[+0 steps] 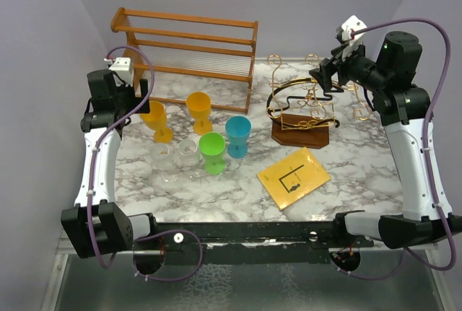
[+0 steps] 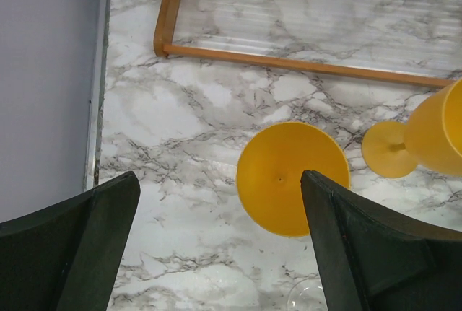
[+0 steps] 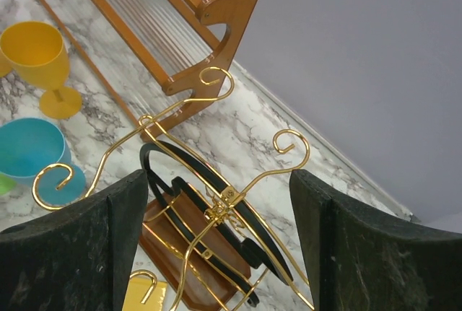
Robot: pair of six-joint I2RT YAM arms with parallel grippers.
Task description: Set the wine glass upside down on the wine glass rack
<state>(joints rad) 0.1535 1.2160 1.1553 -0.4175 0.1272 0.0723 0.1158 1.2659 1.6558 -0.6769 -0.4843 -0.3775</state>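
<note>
you're at the start of the job: no glass is in hand yet. your left gripper (image 2: 216, 195) hovers with its fingers spread wide and nothing between them, above an upright orange plastic wine glass (image 2: 292, 177). that glass stands on the white marble-patterned table (image 1: 361, 174), at the left of a cluster with a second orange goblet (image 2: 440, 127), a blue goblet (image 1: 237, 134), a green goblet (image 1: 212, 151) and two clear stemmed glasses (image 1: 189, 154). i can't say for certain which one is meant, but the orange one under your left fingers looks like the pick.

your right gripper (image 3: 220, 181) is also wide open and empty. it is poised over the gold wire wine glass rack on its dark brown wooden base (image 1: 299, 132), well apart from the glasses on the right side of the table.

the next move, as i judge it:
- the glass sits off toward your left gripper's right finger, so centre it between the fingers first.
- come down and close on the bowl or stem.
- the glass must then be turned over before its foot goes into a curled hook.
- the rack is on the far side, so plan for a long reach or a handover.
</note>
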